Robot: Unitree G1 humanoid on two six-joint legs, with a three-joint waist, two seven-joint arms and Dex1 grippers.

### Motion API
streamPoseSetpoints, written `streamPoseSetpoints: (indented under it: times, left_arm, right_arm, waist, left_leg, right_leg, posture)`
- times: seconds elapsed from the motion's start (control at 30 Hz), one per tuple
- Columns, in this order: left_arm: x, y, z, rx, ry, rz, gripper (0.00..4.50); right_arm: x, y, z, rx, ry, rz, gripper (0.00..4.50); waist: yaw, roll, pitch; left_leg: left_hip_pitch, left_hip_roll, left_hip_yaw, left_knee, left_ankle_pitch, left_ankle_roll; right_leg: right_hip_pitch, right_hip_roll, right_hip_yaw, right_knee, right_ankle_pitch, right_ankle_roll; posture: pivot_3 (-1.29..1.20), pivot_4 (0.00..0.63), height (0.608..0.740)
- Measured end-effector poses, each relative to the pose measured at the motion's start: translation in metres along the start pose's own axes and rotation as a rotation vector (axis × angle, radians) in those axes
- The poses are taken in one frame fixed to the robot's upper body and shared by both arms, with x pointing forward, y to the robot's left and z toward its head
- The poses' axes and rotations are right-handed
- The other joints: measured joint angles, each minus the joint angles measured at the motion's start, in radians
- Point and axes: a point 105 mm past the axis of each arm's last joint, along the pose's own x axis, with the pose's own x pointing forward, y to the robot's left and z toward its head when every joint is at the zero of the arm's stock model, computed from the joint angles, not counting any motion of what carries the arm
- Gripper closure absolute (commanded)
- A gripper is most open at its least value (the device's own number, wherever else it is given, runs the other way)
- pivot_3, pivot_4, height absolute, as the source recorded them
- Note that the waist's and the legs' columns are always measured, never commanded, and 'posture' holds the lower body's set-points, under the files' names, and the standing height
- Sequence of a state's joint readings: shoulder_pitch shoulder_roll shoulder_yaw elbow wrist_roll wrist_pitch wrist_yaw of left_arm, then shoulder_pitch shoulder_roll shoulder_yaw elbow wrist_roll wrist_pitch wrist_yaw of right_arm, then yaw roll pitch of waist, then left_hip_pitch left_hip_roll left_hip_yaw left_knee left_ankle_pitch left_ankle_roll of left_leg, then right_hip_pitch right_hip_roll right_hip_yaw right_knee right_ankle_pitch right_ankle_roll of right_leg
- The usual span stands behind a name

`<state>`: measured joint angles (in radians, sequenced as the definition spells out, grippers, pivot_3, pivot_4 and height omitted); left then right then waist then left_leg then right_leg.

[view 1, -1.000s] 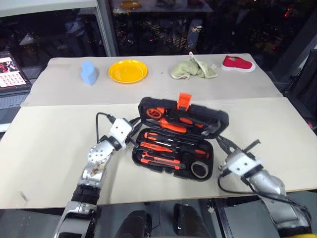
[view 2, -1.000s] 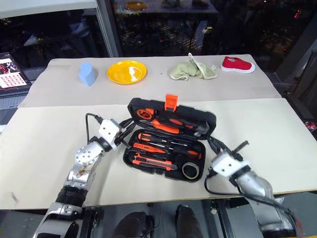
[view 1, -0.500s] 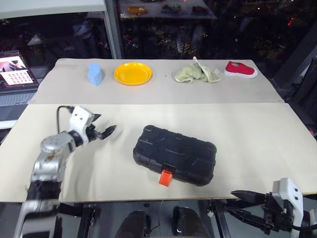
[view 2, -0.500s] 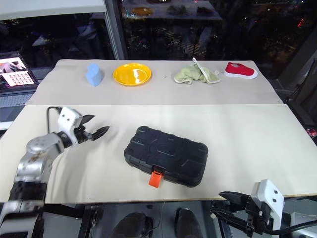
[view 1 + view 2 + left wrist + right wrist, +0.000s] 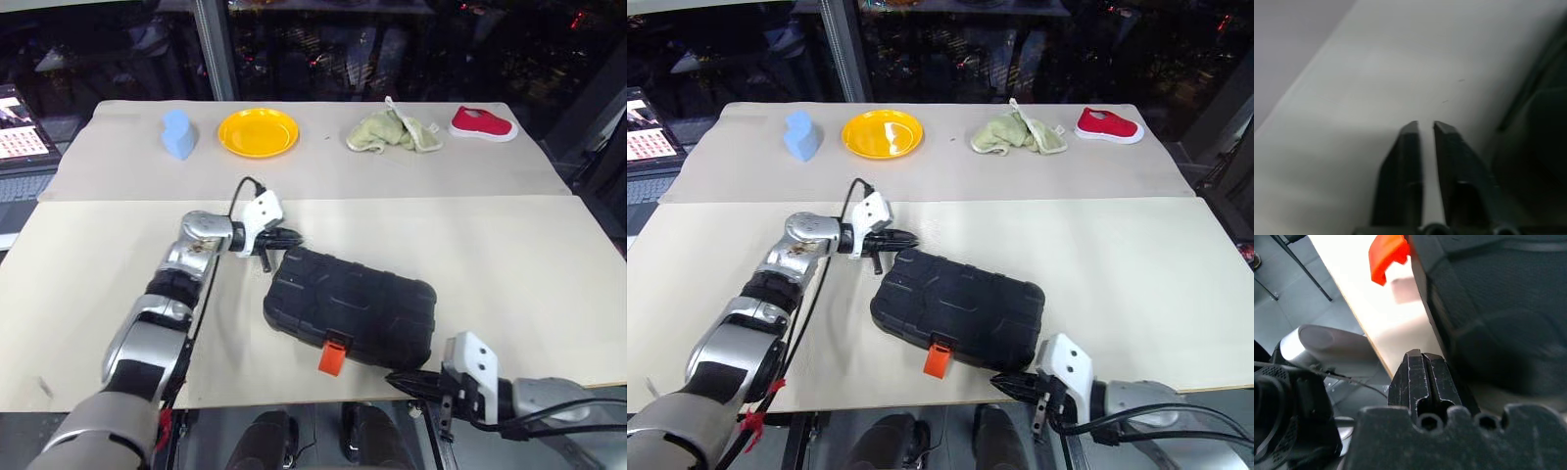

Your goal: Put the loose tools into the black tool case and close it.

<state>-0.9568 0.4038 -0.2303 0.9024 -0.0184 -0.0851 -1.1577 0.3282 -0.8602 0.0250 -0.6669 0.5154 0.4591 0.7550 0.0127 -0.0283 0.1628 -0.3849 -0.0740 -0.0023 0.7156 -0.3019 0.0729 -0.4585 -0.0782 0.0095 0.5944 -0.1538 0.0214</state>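
Left eye view: closed black tool case [image 5: 353, 308] near table's [image 5: 509, 255] front edge, both pincers [image 5: 284, 238] [image 5: 400, 380] pinched shut, empty.

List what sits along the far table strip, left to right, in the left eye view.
Blue object → yellow plate → green cloth → red shoe.

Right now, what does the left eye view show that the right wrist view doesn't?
Left eye view alone: the yellow plate, blue block, green cloth, red shoe, and the left gripper, shut beside the case's far corner. Both: the floor under the table edge, the closed black tool case, its orange latch, the shut right gripper.
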Motion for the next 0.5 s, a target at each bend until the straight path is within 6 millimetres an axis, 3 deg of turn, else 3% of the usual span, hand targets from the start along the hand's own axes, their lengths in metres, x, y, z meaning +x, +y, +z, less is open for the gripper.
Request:
streamPoseSetpoints:
  times: [0.2, 0.33, 0.4, 0.5]
  left_arm:
    - [-0.010, -0.014, -0.002, 0.050, 0.042, -0.167, 4.44]
    - [-0.024, -0.049, -0.010, 0.070, 0.069, -0.370, 4.44]
    - [-0.023, -0.060, -0.011, 0.068, 0.069, -0.420, 4.44]
    - [-0.022, -0.059, -0.004, 0.085, 0.064, -0.395, 4.44]
  right_arm:
    - [0.003, -0.057, 0.002, 0.000, -0.024, -0.270, 4.50]
    - [-0.013, -0.100, 0.012, 0.002, -0.065, -0.481, 4.50]
    - [-0.018, -0.105, 0.014, 0.000, -0.069, -0.514, 4.50]
    - [-0.024, -0.100, 0.009, 0.005, -0.050, -0.498, 4.50]
  waist:
    - [-0.001, 0.000, 0.001]
    - [-0.002, 0.002, 0.000]
    - [0.001, 0.002, 0.000]
    - [0.011, 0.003, 0.000]
  left_leg:
    - [0.001, 0.000, 0.003, 0.006, -0.004, 0.011]
    - [0.001, 0.001, 0.004, 0.006, -0.003, 0.009]
    - [0.000, 0.001, 0.003, 0.005, 0.001, 0.002]
    - [-0.002, 0.001, 0.002, 0.005, 0.000, 0.003]
  right_leg:
    - [0.002, 0.000, 0.002, 0.001, 0.006, 0.002]
    - [0.000, 0.000, 0.003, 0.002, 0.007, 0.000]
    - [-0.001, 0.001, 0.003, 0.002, 0.007, 0.000]
    - [-0.001, 0.002, 0.001, 0.001, 0.007, 0.000]
  posture:
    - [0.00, 0.150, 0.740]
    - [0.00, 0.150, 0.740]
    - [0.00, 0.150, 0.740]
    - [0.00, 0.150, 0.740]
